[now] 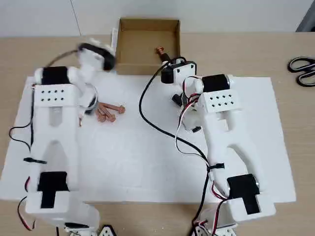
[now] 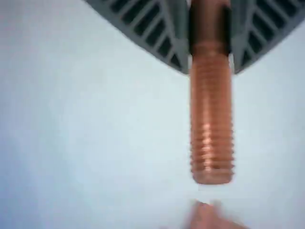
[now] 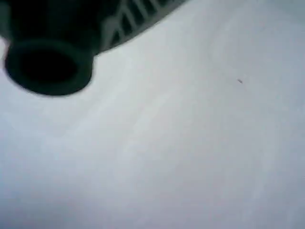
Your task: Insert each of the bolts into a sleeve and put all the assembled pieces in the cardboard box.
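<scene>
A short black round sleeve (image 3: 47,69) is seen close up. Its open, hollow end is turned toward the camera. The sleeve is gripped by the tool (image 3: 71,28), and a grey ribbed plastic finger (image 3: 131,19) is pressed against its side. Behind it a smooth flat white sheet (image 3: 181,152) is spread out. One tiny dark speck (image 3: 239,81) is seen on the sheet, well apart from the sleeve.

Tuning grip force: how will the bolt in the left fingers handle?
The bolt looks solid metal: probably stiff, heavy for its size. Threads should resist slipping. Its round shank would likely roll on the flat sheet.
</scene>
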Controlling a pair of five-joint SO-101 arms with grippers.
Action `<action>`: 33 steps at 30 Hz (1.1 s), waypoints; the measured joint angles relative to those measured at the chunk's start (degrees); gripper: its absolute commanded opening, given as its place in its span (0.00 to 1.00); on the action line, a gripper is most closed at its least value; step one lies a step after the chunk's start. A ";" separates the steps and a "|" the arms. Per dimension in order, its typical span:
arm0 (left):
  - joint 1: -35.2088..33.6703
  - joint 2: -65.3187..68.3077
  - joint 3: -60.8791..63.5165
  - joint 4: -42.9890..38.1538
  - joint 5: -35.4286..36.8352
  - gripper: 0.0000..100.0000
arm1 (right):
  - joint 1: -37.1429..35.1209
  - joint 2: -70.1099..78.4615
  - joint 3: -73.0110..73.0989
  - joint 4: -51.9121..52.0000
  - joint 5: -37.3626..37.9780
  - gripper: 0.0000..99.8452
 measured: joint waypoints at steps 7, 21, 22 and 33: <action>0.44 0.00 2.90 0.26 -21.01 0.01 | 0.00 0.00 0.00 0.00 0.00 0.00; 4.57 0.00 15.21 -4.40 -37.63 0.01 | 2.55 0.00 0.00 0.00 0.00 0.00; 5.01 0.00 16.53 -5.27 -37.63 0.01 | 3.08 0.00 0.00 0.00 0.00 0.00; 8.18 0.00 21.89 -15.03 -37.71 0.01 | 3.69 0.00 0.00 0.00 0.00 0.00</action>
